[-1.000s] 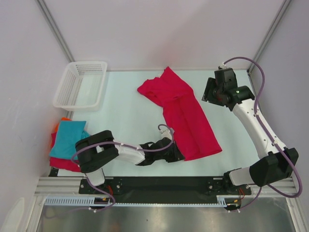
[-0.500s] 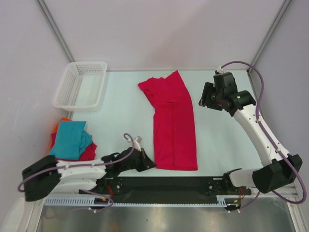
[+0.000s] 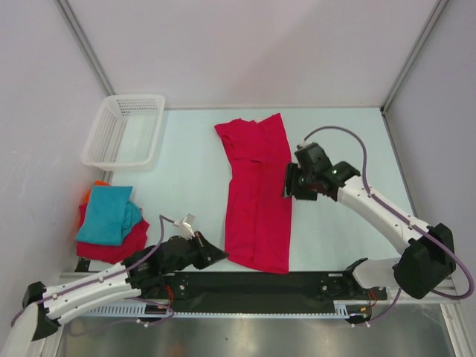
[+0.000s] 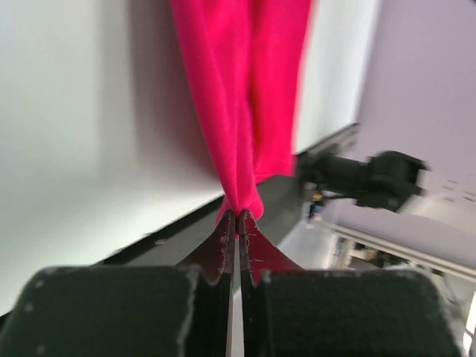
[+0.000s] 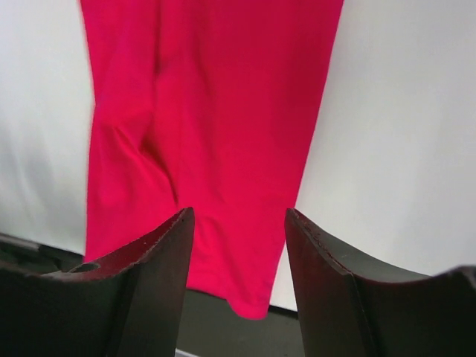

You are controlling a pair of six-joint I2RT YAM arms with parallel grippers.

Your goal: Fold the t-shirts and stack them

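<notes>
A large crimson-red t-shirt lies as a long narrow strip from the table's back to its near edge. My left gripper sits at the strip's near left corner. In the left wrist view it is shut on a pinch of that t-shirt. My right gripper hovers open over the strip's right edge, halfway along. In the right wrist view its fingers stand wide apart above the crimson cloth, holding nothing. Folded t-shirts are stacked at the left: teal on red, with orange peeking out.
A white mesh basket stands at the back left. The black base rail runs along the near edge, just below the strip's end. Grey walls close in the table's back and sides.
The left gripper, closed on the near corner, dragged it left and the slanted shirt straightened into a strip. The right arm came from the back right down to the shirt's right edge.
</notes>
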